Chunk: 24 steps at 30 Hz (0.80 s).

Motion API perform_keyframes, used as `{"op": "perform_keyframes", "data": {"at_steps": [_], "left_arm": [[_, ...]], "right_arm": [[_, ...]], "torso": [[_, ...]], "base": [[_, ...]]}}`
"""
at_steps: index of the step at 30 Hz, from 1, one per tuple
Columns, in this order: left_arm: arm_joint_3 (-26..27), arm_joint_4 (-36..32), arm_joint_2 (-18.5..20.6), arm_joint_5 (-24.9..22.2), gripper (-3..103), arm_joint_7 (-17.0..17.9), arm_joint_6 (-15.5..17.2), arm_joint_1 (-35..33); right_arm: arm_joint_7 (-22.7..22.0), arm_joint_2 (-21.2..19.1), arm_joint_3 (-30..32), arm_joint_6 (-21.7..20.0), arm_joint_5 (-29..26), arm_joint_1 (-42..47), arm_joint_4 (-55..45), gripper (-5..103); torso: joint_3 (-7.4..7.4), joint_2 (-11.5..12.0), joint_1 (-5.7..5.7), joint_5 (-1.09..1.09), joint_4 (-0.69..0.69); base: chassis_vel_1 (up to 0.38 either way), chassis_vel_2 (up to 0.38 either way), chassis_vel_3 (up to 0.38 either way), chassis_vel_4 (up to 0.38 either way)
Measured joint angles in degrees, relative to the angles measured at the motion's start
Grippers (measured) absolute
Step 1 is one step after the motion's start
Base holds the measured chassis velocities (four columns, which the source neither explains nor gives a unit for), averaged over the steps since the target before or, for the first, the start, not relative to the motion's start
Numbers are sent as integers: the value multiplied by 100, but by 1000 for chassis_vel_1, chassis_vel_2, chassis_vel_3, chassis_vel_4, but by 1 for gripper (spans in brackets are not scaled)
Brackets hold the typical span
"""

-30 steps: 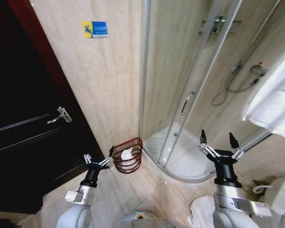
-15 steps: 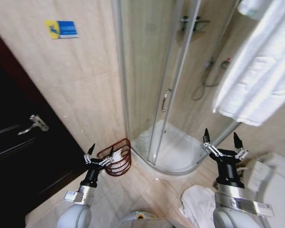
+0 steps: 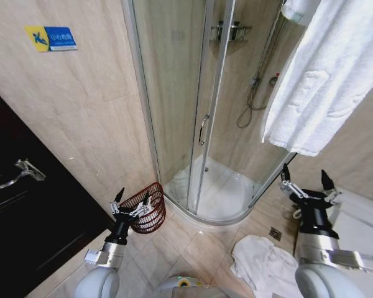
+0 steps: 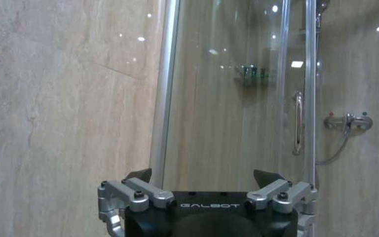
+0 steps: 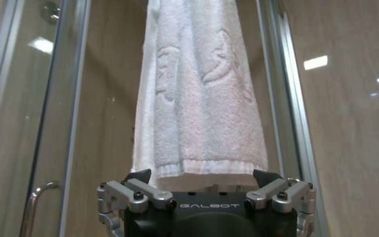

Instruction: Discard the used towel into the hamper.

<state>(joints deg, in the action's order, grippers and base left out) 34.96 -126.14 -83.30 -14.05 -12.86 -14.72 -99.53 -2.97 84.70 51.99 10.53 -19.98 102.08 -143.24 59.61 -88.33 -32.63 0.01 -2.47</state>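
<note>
Head view has swung rightward, so the hamper (image 3: 145, 208) sits lower left behind the spread, empty left gripper (image 3: 131, 203), while the right wrist view shows the spread right gripper (image 5: 203, 178) facing the hanging towel (image 5: 199, 94).

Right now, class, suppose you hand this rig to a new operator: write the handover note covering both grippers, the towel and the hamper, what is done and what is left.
Left gripper: jaws open, empty, held low in front of the small round reddish-brown wire hamper.
Right gripper: jaws open, empty, raised just below the hanging white terry towel beside the glass shower enclosure.
Another crumpled white towel lies on the tiled floor near the right arm.
Done: nothing is gripped; the hamper's contents cannot be made out.
Left: grasp the used towel, carry it across to the hamper, drop it in.
</note>
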Motion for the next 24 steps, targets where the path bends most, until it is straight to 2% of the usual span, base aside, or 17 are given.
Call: {"op": "perform_keyframes", "data": {"at_steps": [17, 24], "left_arm": [[0, 0, 0, 0, 100, 0, 0, 0], [1, 0, 0, 0, 100, 1, 0, 0]], "right_arm": [[111, -101, 3, -52, -54, -21, 0, 100], [108, -120, -4, -17, -80, -23, 0, 100]], "torso": [[0, 0, 0, -1, 0], [0, 0, 0, 0, 0]], "base": [[-5, -3, 3, 6], [-117, -117, 124, 122]]}}
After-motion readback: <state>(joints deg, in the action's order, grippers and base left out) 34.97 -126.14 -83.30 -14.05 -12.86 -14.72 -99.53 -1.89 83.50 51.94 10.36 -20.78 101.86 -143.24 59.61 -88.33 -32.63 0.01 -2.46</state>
